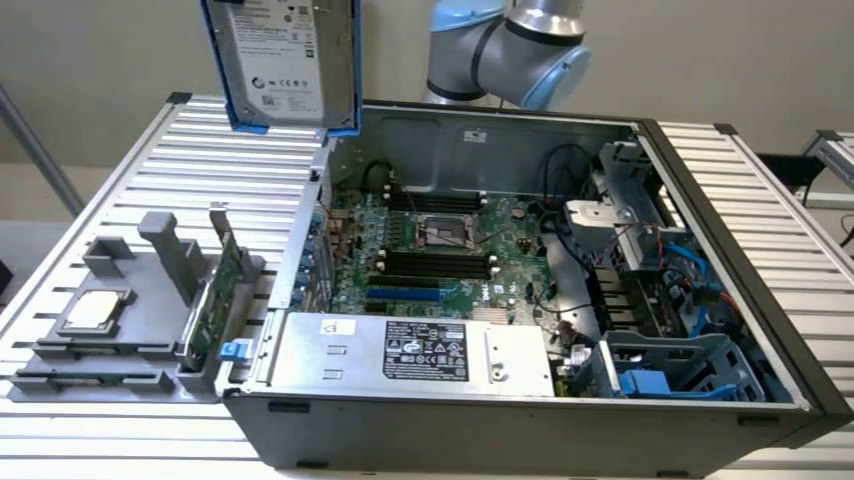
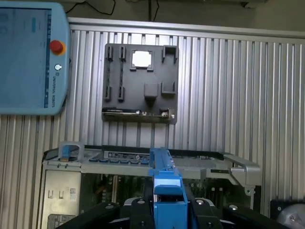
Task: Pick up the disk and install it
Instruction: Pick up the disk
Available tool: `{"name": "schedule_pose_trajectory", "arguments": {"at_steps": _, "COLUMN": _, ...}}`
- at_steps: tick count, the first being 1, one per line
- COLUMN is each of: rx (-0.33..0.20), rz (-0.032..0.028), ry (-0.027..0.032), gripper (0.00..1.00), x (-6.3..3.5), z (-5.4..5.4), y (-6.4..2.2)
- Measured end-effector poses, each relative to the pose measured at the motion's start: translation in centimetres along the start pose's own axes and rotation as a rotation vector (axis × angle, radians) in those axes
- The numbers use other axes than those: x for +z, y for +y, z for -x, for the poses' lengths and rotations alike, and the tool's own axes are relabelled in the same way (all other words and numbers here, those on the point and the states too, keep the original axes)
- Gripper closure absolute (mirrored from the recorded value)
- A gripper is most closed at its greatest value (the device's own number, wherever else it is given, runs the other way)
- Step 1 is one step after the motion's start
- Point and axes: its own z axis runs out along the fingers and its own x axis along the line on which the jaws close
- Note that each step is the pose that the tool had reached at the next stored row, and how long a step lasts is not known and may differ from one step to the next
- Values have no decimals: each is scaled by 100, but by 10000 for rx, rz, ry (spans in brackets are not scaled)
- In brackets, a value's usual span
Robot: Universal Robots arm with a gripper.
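Hanging upright above one corner of the open computer case [image 1: 534,432], the disk [image 1: 278,60] is pinched along its blue carrier edge between the jaws.

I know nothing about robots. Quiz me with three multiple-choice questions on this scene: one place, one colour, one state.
1. Where is the disk? A) held in the air, higher than the computer case; B) on the grey tray; C) inside the case.
2. Its frame is: A) red; B) blue; C) yellow.
3. The tool is: A) empty; B) holding a green card; C) gripping the disk.
Answers: 1 A, it hangs upright above the case; 2 B, bright blue edges show; 3 C, the frame sits clamped in the tool.
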Motion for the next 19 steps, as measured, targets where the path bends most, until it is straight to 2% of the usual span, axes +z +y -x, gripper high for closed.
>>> {"name": "schedule_pose_trajectory", "arguments": {"at_steps": 13, "rx": -1, "rz": -9, "ry": 0, "gripper": 67, "x": -16, "z": -114, "y": -588}}
{"name": "schedule_pose_trajectory", "arguments": {"at_steps": 19, "rx": -3, "rz": -101, "ry": 3, "gripper": 67, "x": 12, "z": -144, "y": -858}}
